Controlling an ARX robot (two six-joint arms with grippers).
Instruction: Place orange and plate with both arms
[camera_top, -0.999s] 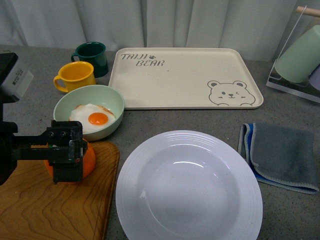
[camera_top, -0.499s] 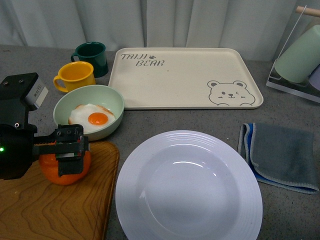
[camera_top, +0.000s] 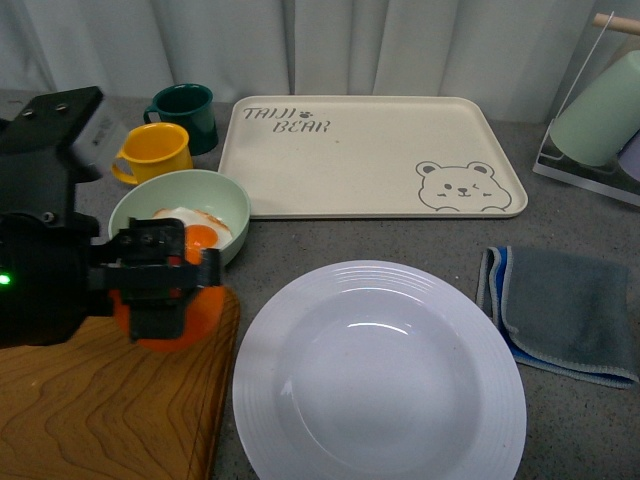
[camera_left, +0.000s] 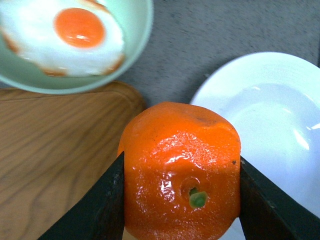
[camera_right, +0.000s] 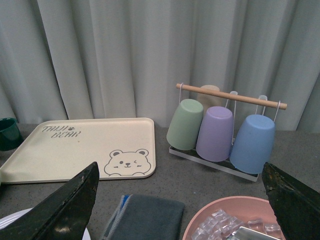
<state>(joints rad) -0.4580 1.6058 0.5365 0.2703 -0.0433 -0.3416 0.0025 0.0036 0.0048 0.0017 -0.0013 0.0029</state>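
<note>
Left pincer (camera_top: 160, 295) pinches the orange (camera_left: 180, 165), mostly hidden in front view; right pincer (camera_right: 180, 210) spread; plate (camera_top: 380, 385) cropped.

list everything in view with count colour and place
orange: 1, bright orange, in the left claw, over the board's right edge
plate: 1, white, front centre
bowl: 1, pale green, behind the board
fried egg: 1, white with orange yolk, in the bowl
cutting board: 1, wood, front left
mugs: 2, yellow mug and dark green mug, back left
bear tray: 1, cream, back centre
cloth: 1, grey, blue-edged, right of plate
cup rack: 1, wooden bar, far right
cups: 4, green cup, purple cup, blue cup, beige cup behind, on the rack
pink bowl: 1, with clear cubes, in front of the rack
left claw: 1, black, shut on the orange
right claw: 1, black, open
</note>
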